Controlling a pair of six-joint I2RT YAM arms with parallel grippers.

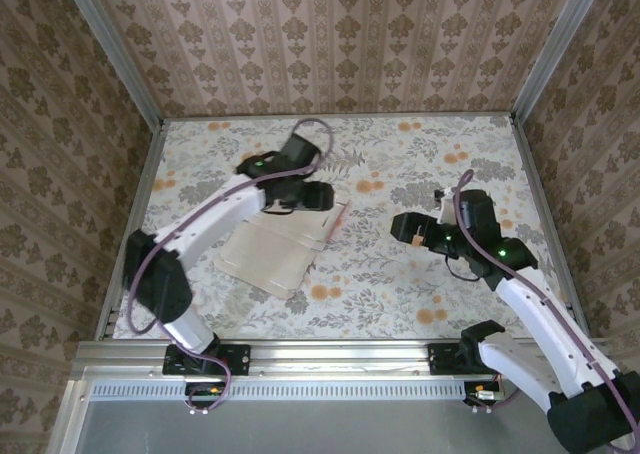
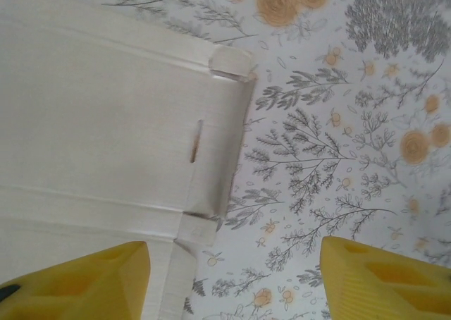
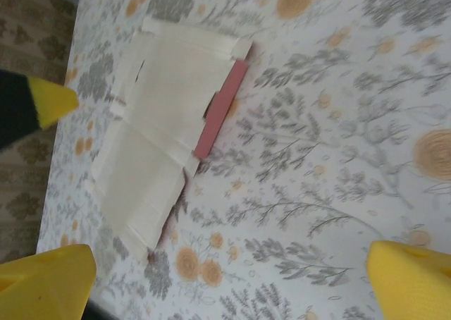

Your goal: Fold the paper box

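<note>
Beneath your open left claw (image 2: 234, 256), the paper box (image 2: 106, 122) lies flat on the desk (image 2: 338, 122); your right claw (image 3: 229, 256) stands open.

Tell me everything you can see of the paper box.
The paper box is thin card, whitish face up, one pink flap raised along its right edge. Not yet folded, it lies flat on the flowery table, left of centre, showing creases, tabs and a slot. The left gripper hangs over its edge, jaws apart.
</note>
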